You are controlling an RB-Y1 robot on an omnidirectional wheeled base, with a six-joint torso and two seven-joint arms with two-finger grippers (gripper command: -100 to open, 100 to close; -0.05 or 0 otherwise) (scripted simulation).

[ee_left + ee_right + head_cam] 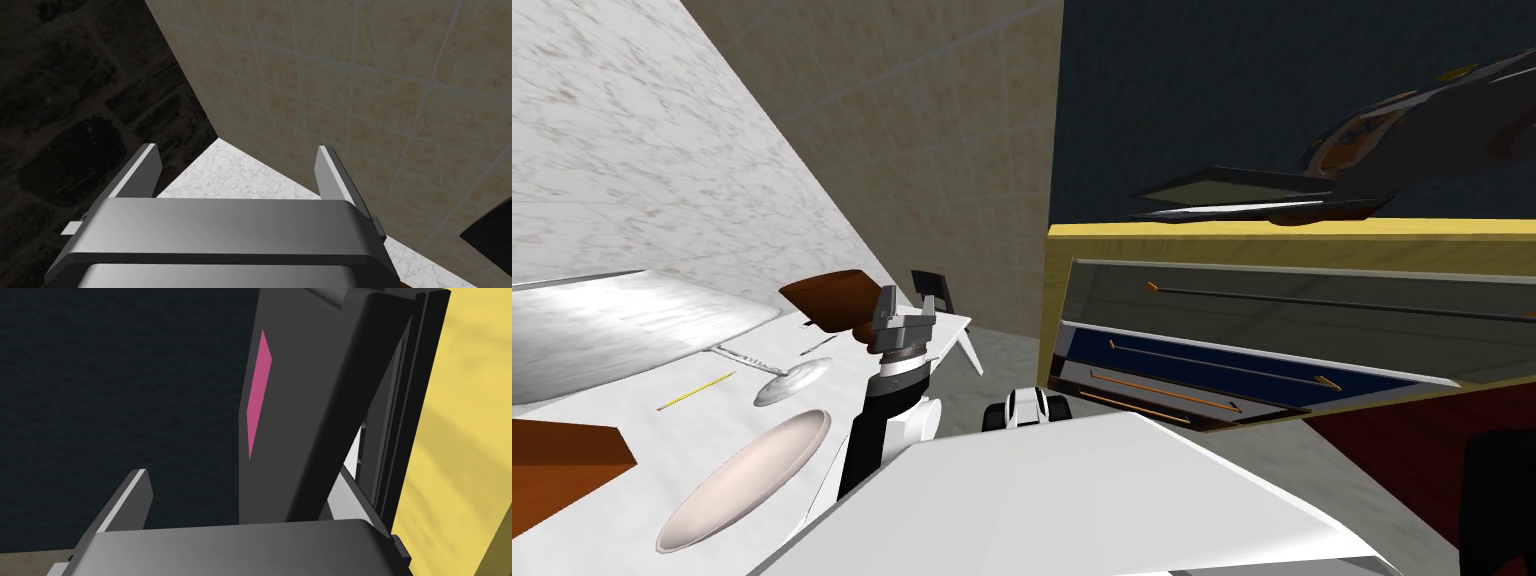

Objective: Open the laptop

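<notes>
The laptop (1224,188) lies on top of a yellow dresser (1212,240), its lid raised a small way off the base. In the right wrist view the dark grey lid (305,413) with a pink mark (257,388) stands tilted away from the base (400,438). My right gripper (243,470) is open at the lid's edge. One finger (350,485) sits in the gap under the lid, the other finger (131,498) stands well clear of it. My dark right arm (1412,120) reaches over the laptop. My left gripper (237,148) is open and holds nothing, above a white table (632,330).
The dresser's drawers (1232,350) stand staggered outward below the laptop. On the white table lie a pale plate (747,480), a silver table lamp, a yellow stick (695,391) and a brown bowl (832,295). A dark wall (1272,80) backs the dresser.
</notes>
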